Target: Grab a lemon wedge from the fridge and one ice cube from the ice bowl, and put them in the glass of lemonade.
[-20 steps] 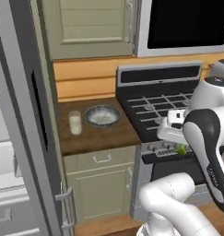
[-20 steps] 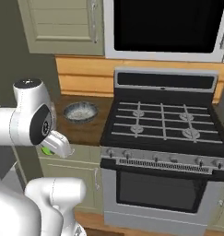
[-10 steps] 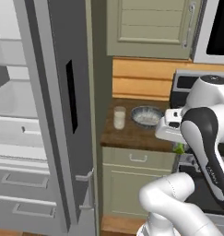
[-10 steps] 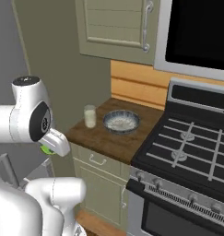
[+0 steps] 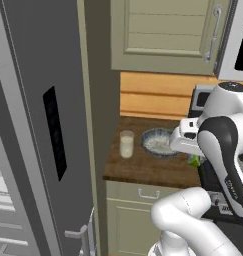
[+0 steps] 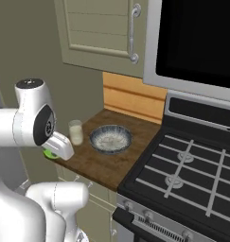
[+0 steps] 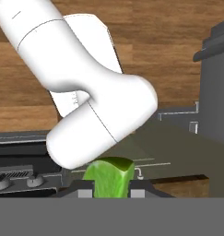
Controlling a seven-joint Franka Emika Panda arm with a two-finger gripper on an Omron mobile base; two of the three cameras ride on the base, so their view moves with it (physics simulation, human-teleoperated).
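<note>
Lemon wedge (image 7: 109, 177) is pinched between the two dark finger tips of the gripper (image 7: 111, 185), jaws closed narrow on it, and it sticks up as a bright yellow-green chunk in the hand view. In the left base view you can just spot a bit of green (image 5: 193, 160) peeking out under the hand, beside the right end of the wooden counter (image 5: 143, 170). In the right base view the same green bit (image 6: 50, 153) sits under the white hand, near the counter's front left corner.

Glass of lemonade (image 5: 126, 144) stands upright on the counter (pale whitish liquid inside), over toward the fridge side. Right next to it, not touching as far as I can tell, is the ice bowl (image 5: 158, 142), wide and shallow with speckled whitish stuff in it. From the other side the glass (image 6: 76, 132) is left of the bowl (image 6: 110, 139), and the bowl is between the glass and the stove (image 6: 182, 165).

Fridge (image 5: 48, 130) takes up the whole left of the left base view, with its grey door swung out toward the camera and a dark vertical slot on it. Beige cabinet (image 5: 163, 35) hangs above the counter, and a drawer (image 5: 148, 194) with a small handle sits below it.
</note>
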